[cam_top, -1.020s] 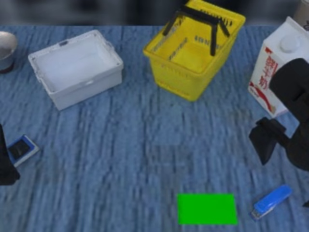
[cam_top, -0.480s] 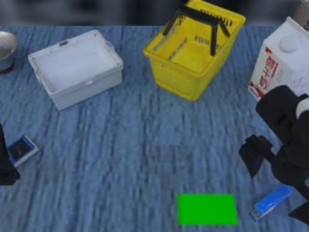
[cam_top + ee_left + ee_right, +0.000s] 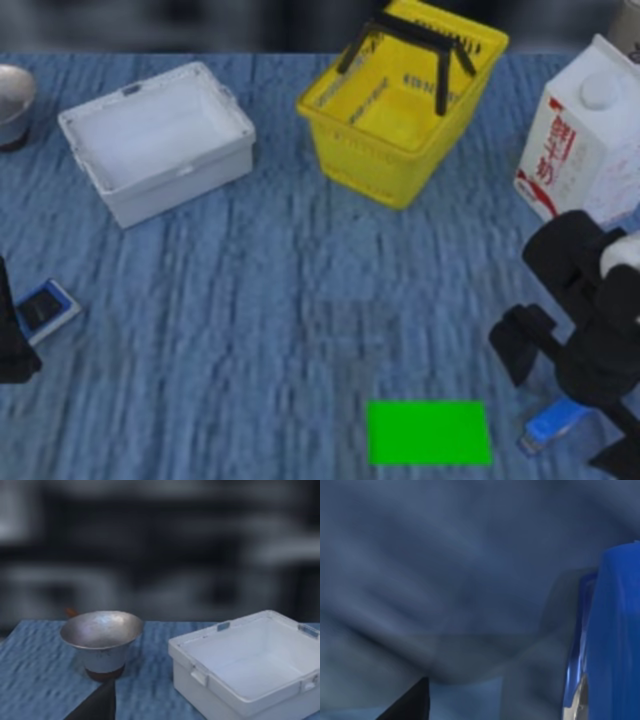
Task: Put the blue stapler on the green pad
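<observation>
Overhead table view; right wrist view close over blue stapler (image 3: 610,640)

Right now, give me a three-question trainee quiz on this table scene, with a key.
1. True or false: the blue stapler already lies on the green pad.
2. Which gripper is over the stapler? A) left gripper B) right gripper
3. Fill in: the container with two black handles is the yellow ____.

Key: 1 false, it lies on the table to the pad's right, apart from it. 2 B; the left arm sits parked at the table's left edge. 3 basket.
</observation>
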Controlling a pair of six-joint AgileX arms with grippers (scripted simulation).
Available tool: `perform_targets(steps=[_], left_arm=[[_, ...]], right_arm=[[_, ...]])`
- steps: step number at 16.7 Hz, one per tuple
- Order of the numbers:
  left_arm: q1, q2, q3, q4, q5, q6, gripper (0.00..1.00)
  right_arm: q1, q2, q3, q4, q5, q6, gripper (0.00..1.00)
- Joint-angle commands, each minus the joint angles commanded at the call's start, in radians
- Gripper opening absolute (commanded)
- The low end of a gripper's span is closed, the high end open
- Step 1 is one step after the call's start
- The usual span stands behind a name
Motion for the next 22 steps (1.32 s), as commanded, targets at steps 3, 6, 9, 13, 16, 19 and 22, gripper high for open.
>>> perform_targets(steps=[3, 6, 9, 13, 16, 19, 22], left_arm=[[0.000, 0.000, 0.000, 0.000, 0.000, 0.000, 1.00], [0.000, 0.000, 0.000, 0.000, 0.000, 0.000, 1.00], [0.000, 0.000, 0.000, 0.000, 0.000, 0.000, 1.00], [0.000, 0.000, 0.000, 0.000, 0.000, 0.000, 1.00], [0.000, 0.000, 0.000, 0.000, 0.000, 0.000, 1.00], [0.000, 0.000, 0.000, 0.000, 0.000, 0.000, 1.00], [0.000, 0.000, 0.000, 0.000, 0.000, 0.000, 1.00]], right_arm=[[0.000, 0.000, 0.000, 0.000, 0.000, 0.000, 0.85], [0.000, 0.000, 0.000, 0.000, 0.000, 0.000, 0.62], [0.000, 0.000, 0.000, 0.000, 0.000, 0.000, 0.40], [0.000, 0.000, 0.000, 0.000, 0.000, 0.000, 0.10], [0.000, 0.000, 0.000, 0.000, 0.000, 0.000, 0.00], [0.000, 0.000, 0.000, 0.000, 0.000, 0.000, 0.00], [0.000, 0.000, 0.000, 0.000, 0.000, 0.000, 0.00]])
